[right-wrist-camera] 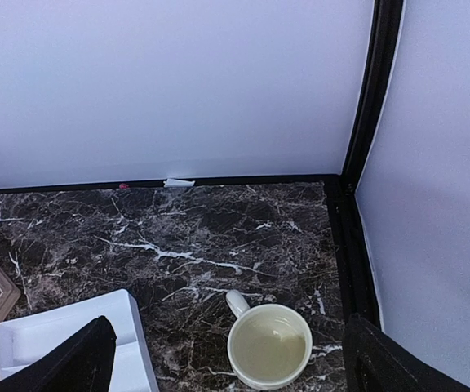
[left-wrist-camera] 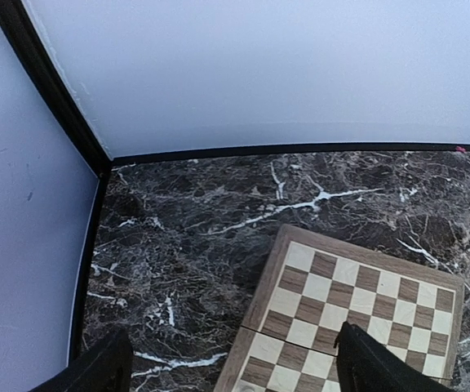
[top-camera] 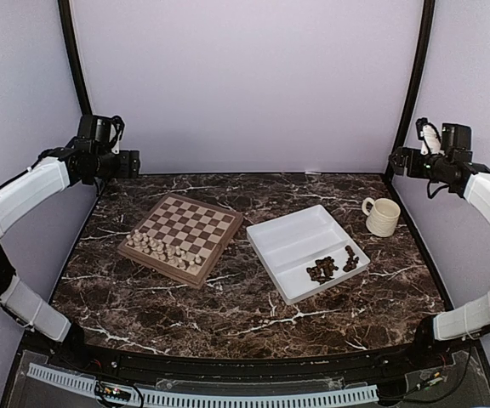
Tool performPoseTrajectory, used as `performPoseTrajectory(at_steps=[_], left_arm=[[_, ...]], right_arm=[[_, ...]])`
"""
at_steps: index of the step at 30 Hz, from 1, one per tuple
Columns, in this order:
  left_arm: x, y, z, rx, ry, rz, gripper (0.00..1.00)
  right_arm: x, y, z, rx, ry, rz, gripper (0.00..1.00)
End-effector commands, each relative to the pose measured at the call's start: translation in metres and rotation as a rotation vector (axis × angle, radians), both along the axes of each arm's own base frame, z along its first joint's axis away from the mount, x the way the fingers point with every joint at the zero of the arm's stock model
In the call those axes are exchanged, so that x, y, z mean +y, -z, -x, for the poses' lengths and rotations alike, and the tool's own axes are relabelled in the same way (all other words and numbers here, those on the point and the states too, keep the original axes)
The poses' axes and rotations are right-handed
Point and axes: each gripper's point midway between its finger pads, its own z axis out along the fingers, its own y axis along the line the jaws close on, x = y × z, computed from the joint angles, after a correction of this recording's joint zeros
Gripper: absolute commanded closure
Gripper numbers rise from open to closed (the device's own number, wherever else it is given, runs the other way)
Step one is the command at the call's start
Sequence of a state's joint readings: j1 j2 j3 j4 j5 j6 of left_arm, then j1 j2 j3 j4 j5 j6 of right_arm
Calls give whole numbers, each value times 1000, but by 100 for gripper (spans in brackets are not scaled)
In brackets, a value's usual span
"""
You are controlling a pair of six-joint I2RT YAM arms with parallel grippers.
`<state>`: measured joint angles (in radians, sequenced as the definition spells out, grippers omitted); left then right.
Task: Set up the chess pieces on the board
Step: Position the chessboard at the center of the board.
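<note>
Left wrist view shows the left jaws spread wide, empty, over the far-left corner of the worktop (top-camera: 245,319); the right jaws, equally spread, hang over the far-right corner near the mug (right-wrist-camera: 269,347). The board (top-camera: 196,223) lies left of centre, cream chess pieces (top-camera: 162,249) along its near side; dark chess pieces (top-camera: 330,266) sit in the white tray (top-camera: 292,242) beside it.
</note>
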<state>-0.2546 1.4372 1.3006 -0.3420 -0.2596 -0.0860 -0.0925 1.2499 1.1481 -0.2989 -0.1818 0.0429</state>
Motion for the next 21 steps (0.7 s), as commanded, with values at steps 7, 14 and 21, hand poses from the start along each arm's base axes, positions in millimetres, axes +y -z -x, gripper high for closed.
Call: performPoseTrajectory(at_steps=[7,14,21], left_arm=[[48,-1,-53,54,-114,110,5],[68,33,-110,161,-210,163,2],[57,84,-155,275,-178,289,6]], right_arm=[[41,17,0,28,-252,-28,1],[67,43,20,62,-418,-56,1],[82,60,31,90,-509,-97,1]])
